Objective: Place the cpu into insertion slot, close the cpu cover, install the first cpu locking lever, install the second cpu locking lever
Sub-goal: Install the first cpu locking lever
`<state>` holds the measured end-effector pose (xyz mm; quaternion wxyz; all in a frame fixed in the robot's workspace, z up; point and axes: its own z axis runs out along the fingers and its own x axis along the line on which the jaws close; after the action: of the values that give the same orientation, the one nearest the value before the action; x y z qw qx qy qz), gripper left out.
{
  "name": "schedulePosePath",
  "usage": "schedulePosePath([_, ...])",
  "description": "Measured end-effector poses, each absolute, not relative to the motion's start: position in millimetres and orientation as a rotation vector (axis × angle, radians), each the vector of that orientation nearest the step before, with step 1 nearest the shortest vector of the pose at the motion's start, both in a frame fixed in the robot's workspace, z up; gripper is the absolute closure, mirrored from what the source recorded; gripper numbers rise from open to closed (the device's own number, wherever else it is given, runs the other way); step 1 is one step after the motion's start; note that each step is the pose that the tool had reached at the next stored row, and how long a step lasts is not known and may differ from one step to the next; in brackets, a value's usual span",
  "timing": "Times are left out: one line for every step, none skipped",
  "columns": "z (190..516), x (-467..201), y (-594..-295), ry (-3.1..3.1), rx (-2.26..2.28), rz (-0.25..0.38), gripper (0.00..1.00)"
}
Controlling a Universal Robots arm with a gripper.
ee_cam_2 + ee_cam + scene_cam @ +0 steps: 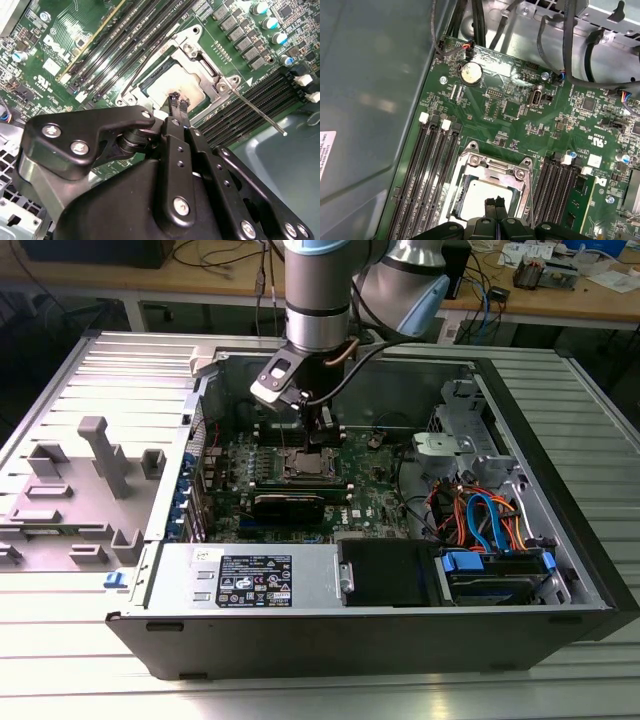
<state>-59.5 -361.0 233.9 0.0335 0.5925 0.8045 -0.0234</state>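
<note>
The gripper (495, 202) hangs straight down over the slot (305, 465) in the middle of the board (520, 115). Its two fingertips are pressed together with nothing between them, right at the cpu (474, 196) (whether they touch it I cannot tell). Held this narrow, it reads as a pushing tool rather than a grasp, which would suit pressing on flat metal. The cpu lies flat inside the slot, its pale silver top showing through the window of the cover (494, 174). The cover seems to lie down over the cpu rather than stand on its hinge, so I judge the seating done and the cover closed. One lever (255, 107), a thin bright rod, angles out from the slot's corner across the memory slots (260, 90) and ends free, so it looks unlatched. The arm (318, 300) comes in from above because the case (560, 490) lies on its side, open face up. As for writing, a black label (250, 580) on the power unit carries small print and symbols, a white sticker (325, 150) sits on the case wall, and the board bears white markings; all of this I leave unread.
</note>
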Motion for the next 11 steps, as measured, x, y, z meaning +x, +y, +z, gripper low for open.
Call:
schedulePosePath([235.3,-59.5,-361.0,2.475,1.823,-0.072,0.89])
schedulePosePath([238.4,-59.5,-361.0,2.475,1.823,-0.072,0.89])
schedulePosePath([239.9,-59.5,-361.0,2.475,1.823,-0.072,0.89])
schedulePosePath([241.3,-59.5,-361.0,2.475,1.823,-0.072,0.89])
schedulePosePath([243.2,-59.5,-361.0,2.475,1.822,-0.072,0.89])
schedulePosePath([244.3,-59.5,-361.0,2.475,1.822,-0.072,0.89])
schedulePosePath([245.5,-59.5,-361.0,2.476,1.822,-0.072,0.89])
schedulePosePath([246.0,-59.5,-361.0,2.476,1.822,-0.072,0.89])
schedulePosePath([246.0,-59.5,-361.0,2.477,1.821,-0.071,0.89])
schedulePosePath([246.0,-59.5,-361.0,2.477,1.820,-0.072,0.89])
schedulePosePath([246.1,-59.5,-361.0,2.477,1.820,-0.072,0.89])
